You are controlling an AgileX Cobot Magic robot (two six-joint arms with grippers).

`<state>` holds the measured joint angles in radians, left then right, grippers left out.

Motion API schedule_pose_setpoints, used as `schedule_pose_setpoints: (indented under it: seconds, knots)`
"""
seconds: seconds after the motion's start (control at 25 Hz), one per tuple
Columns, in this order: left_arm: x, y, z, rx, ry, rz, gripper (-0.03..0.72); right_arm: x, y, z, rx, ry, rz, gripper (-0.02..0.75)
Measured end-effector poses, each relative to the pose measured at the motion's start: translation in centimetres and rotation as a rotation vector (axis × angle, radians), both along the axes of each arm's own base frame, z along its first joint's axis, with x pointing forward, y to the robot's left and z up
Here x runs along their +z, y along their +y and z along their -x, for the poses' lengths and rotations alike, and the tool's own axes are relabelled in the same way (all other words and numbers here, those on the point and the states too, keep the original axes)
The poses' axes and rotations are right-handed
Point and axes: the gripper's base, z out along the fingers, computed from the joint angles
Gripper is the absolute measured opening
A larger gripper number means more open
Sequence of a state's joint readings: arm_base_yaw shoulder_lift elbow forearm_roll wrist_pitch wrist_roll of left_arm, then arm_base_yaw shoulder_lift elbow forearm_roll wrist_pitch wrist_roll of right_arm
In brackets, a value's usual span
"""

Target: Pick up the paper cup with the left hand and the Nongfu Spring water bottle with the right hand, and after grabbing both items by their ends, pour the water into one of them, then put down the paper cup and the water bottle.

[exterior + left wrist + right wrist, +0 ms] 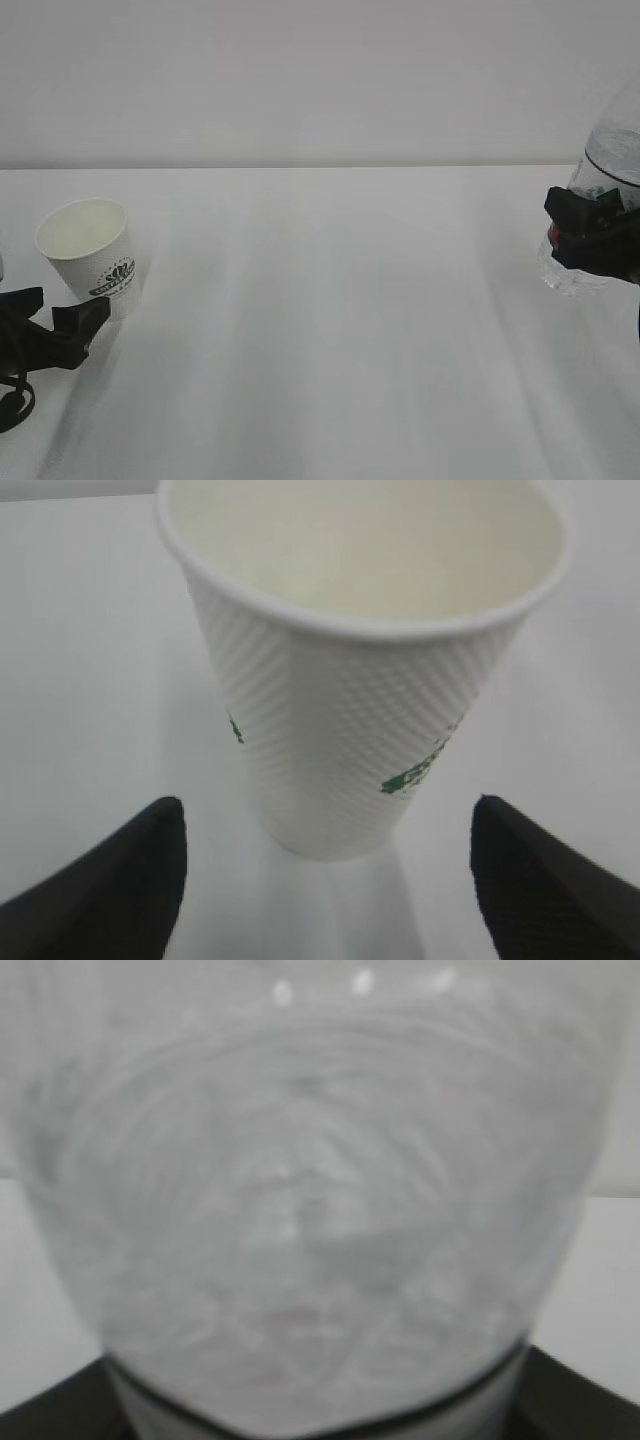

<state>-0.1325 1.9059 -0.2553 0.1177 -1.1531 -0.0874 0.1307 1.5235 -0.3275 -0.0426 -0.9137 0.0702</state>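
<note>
Jaws of the left hand [325, 880] spread wide, clear of the cup [360, 670] between them, low in frame. Advisable to move forward around the cup, then close on it. Cup [90, 255] at left of the exterior view, on the table [330, 330]. Right hand [592, 235] at right edge clamped round the bottle [600, 190], water [575, 272] inside; best set down upright before letting go.
</note>
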Motion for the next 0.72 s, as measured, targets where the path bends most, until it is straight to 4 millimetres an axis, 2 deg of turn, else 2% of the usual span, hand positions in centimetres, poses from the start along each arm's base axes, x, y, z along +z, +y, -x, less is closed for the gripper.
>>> schedule_pose_setpoints:
  seconds: [0.44, 0.72]
  knots:
    - [-1.2, -0.5, -1.5, -0.034, 0.009, -0.001, 0.665, 0.0, 0.0, 0.0, 0.000, 0.000, 0.000, 0.441]
    - [-1.2, -0.8, -3.3, -0.043, -0.029, 0.003, 0.665, 0.0, 0.0, 0.0, 0.000, 0.000, 0.000, 0.441]
